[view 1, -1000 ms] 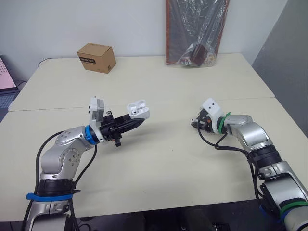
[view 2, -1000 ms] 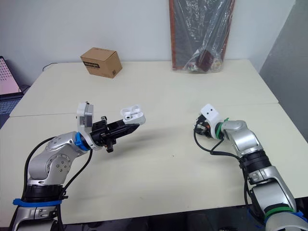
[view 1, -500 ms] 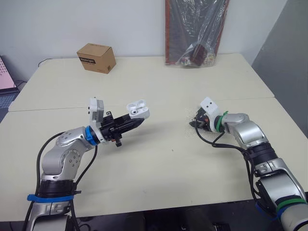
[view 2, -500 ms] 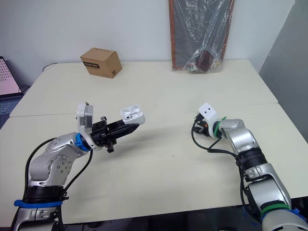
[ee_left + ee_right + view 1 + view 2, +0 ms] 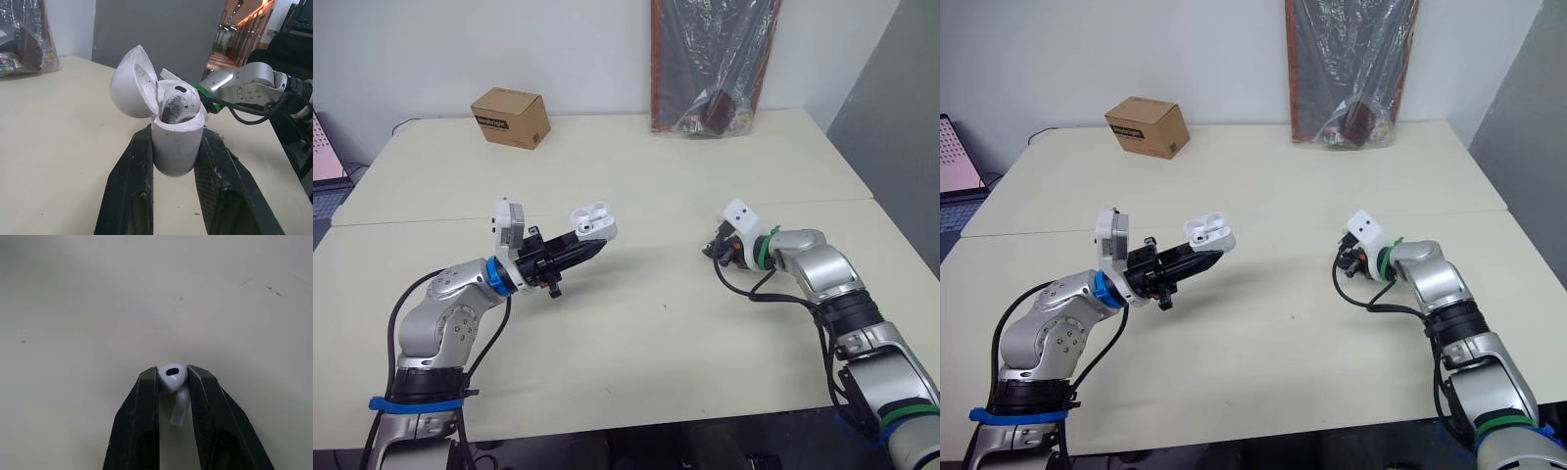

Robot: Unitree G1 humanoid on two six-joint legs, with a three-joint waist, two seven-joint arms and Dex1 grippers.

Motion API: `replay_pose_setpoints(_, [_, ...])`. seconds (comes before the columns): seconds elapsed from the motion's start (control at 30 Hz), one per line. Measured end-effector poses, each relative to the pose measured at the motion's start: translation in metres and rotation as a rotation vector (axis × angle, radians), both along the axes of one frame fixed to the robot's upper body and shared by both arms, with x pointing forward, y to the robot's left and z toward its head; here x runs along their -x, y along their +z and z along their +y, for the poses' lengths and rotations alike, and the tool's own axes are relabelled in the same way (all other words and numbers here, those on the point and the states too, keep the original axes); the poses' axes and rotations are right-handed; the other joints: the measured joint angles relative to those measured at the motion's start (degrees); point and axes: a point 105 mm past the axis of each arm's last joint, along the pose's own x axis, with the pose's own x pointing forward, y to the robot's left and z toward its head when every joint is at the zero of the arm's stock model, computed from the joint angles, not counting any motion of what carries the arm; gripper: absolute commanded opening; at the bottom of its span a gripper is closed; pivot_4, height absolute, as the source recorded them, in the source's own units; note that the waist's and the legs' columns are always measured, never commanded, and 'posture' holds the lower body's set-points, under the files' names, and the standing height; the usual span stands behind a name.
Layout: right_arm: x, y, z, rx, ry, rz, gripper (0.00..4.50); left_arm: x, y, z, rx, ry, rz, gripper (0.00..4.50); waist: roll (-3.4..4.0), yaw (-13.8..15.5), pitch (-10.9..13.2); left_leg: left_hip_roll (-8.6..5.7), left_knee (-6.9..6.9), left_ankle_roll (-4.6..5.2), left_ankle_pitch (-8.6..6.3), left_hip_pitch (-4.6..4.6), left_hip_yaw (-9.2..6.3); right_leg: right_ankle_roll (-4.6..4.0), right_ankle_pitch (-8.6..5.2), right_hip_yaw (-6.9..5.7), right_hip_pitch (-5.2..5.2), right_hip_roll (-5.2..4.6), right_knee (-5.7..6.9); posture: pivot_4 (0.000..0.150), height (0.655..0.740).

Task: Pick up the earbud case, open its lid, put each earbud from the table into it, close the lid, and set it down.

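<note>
While my left gripper (image 5: 591, 247) clamps the earbud case (image 5: 177, 147) by its body between both fingers, raised above the near-left part of the table (image 5: 636, 333), the lid (image 5: 132, 81) stands hinged open and one earbud (image 5: 178, 100) sits in the case, head showing above the rim. My right gripper (image 5: 172, 371), low over the table's right side and well apart from the case, is pinched narrow on the second earbud (image 5: 175, 391), head between the fingertips, stem trailing back toward the wrist; whether it touches the tabletop I cannot tell. Far edge: cardboard box (image 5: 510, 117) at left, plastic-wrapped bundle (image 5: 713, 64) against the wall at right.
</note>
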Motion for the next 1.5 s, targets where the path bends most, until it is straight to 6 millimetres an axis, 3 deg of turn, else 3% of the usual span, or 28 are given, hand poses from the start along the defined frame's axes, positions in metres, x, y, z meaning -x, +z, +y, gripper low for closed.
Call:
replay_pose_setpoints(0.17, [0.013,0.004,-0.01,0.097,0.126,-0.039,0.81,0.0,0.001,-0.001,0.005,0.0,-0.01,0.76,0.0,0.02,0.0,0.0,0.0,0.0,0.0,0.01,0.0,0.0,0.0,-0.01,0.01,0.0,0.0,0.15,0.74])
replay_pose_setpoints(0.43, [0.074,-0.011,-0.02,0.284,0.548,-0.01,0.81,-0.001,0.001,-0.003,0.012,-0.002,-0.018,0.76,-0.01,0.13,0.0,0.01,0.03,0.0,0.0,0.06,0.01,0.11,-0.06,-0.01,0.05,0.0,-0.01,0.15,0.74])
replay_pose_setpoints(0.6, [0.086,-0.014,-0.019,0.363,0.7,-0.027,0.81,-0.001,0.0,-0.005,0.015,-0.006,-0.019,0.76,-0.01,0.01,0.01,0.01,0.07,-0.01,0.01,0.13,0.04,0.25,-0.14,0.03,0.08,0.01,0.03,0.15,0.74])
replay_pose_setpoints(0.87, [0.091,-0.015,-0.025,0.442,0.826,-0.014,0.81,-0.001,-0.001,-0.006,0.012,-0.003,-0.018,0.76,-0.02,0.14,0.01,0.0,0.09,-0.01,0.01,0.12,0.03,0.01,0.0,0.03,0.09,-0.01,0.03,0.15,0.74])
replay_pose_setpoints(1.5, [0.085,-0.014,-0.031,0.488,0.888,-0.039,0.81,-0.001,-0.001,-0.006,0.017,0.004,-0.029,0.76,-0.02,0.33,0.0,0.0,0.17,-0.02,0.01,0.2,0.03,0.01,0.02,0.04,0.19,-0.02,0.04,0.15,0.74])
